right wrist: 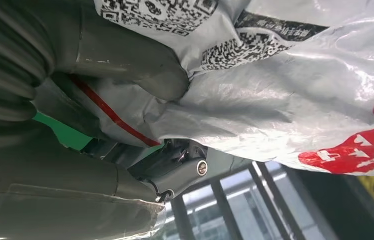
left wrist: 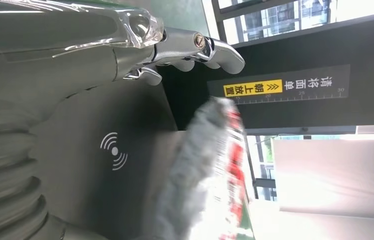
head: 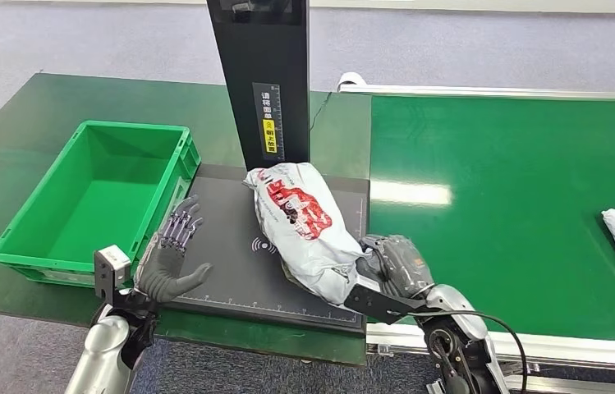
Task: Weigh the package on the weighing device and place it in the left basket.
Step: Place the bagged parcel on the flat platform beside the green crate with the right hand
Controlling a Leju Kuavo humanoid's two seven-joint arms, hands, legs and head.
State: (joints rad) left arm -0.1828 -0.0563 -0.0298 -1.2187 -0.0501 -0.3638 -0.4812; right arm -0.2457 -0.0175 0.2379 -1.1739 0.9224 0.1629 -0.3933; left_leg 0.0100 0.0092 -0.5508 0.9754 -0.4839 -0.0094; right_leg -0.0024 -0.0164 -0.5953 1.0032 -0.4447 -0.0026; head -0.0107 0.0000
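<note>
Two hands are working the weighing step: the right hand (head: 392, 264) is grasping the package (head: 300, 223) above the weighing device (head: 230, 263) (mid-worktop), the left hand (head: 171, 256) waiting released beside it. Next: setting it down on the weighing device.

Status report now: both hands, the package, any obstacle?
Right hand grips grey plastic package with red print, over black weighing plate. Left hand open beside it. Green plastic basket unobstructed.
</note>
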